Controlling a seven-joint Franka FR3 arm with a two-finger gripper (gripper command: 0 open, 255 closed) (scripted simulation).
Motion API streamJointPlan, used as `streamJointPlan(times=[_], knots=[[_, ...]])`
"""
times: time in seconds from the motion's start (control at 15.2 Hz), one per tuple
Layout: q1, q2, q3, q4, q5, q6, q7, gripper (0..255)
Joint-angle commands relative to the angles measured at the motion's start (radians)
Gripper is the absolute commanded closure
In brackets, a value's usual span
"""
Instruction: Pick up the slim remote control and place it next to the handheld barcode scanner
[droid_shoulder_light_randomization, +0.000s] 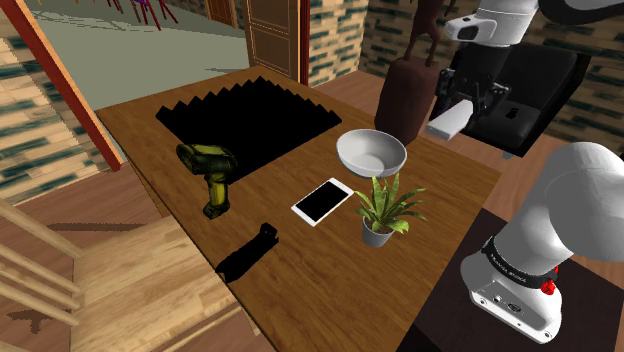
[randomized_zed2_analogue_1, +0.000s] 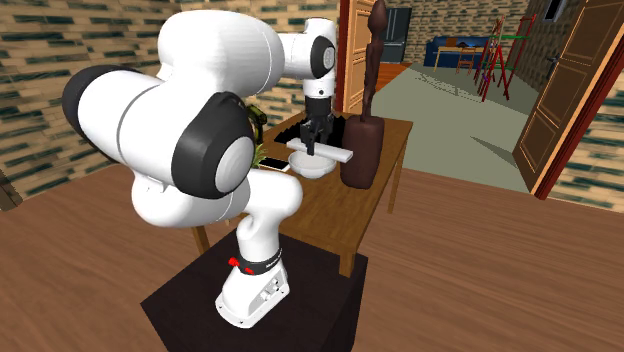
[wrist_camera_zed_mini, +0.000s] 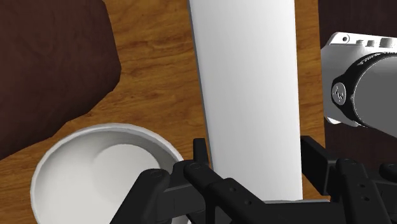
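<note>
Three views are given. In the shoulder view the wooden table (droid_shoulder_light_randomization: 300, 260) is laid out whole: a yellow-and-black barcode scanner (droid_shoulder_light_randomization: 210, 175) at that view's left, a white phone (droid_shoulder_light_randomization: 322, 201), a potted plant (droid_shoulder_light_randomization: 385, 210), a white bowl (droid_shoulder_light_randomization: 371, 152) and a brown statue (droid_shoulder_light_randomization: 405, 95) at the far side. In the second exterior view the scanner is mostly hidden behind the white arm (randomized_zed2_analogue_1: 210, 50). Finger contact is seen best in the wrist view: the gripper (wrist_camera_zed_mini: 254, 175) is open wide around the remote (wrist_camera_zed_mini: 248, 89), with a black finger (wrist_camera_zed_mini: 199, 159) pressed to each long edge. The remote is drawn as a plain white slim slab. It is held off the table, just beside the bowl on the shoulder view's right, near the statue and well apart from the scanner. It is clasped toward one end. Its long axis is kept about level, with the free end pointed toward the bowl in the shoulder view and stretched straight away from the fingers in the wrist view.
</note>
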Motion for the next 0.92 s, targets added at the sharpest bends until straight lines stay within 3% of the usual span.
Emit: streamJointPlan(times=[0.0, 0.86], knots=[[0.003, 0.002, 0.007, 0.028, 0.007, -0.026, -0.001, 255], [0.021, 0.053, 0.041, 0.227, 0.041, -0.174, -0.008, 255]])
